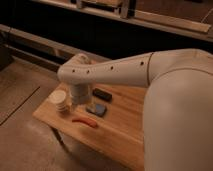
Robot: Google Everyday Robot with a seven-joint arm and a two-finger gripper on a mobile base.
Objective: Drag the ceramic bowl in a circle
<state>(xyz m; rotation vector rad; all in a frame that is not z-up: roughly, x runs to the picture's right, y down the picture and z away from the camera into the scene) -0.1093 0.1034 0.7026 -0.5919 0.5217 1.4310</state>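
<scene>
Camera view: gripper [77,103] low by the table [125,117] left edge, grip impossible to tell.
Hook rim of ceramic bowl, sweep slowly, clear of cups [61,101].

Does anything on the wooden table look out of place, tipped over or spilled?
Nothing stands out. The stack of white cups stands upright at the left end of the table, close beside the tool, which points down there. The blue block, dark block and red object lie flat; no spill shows.
</scene>
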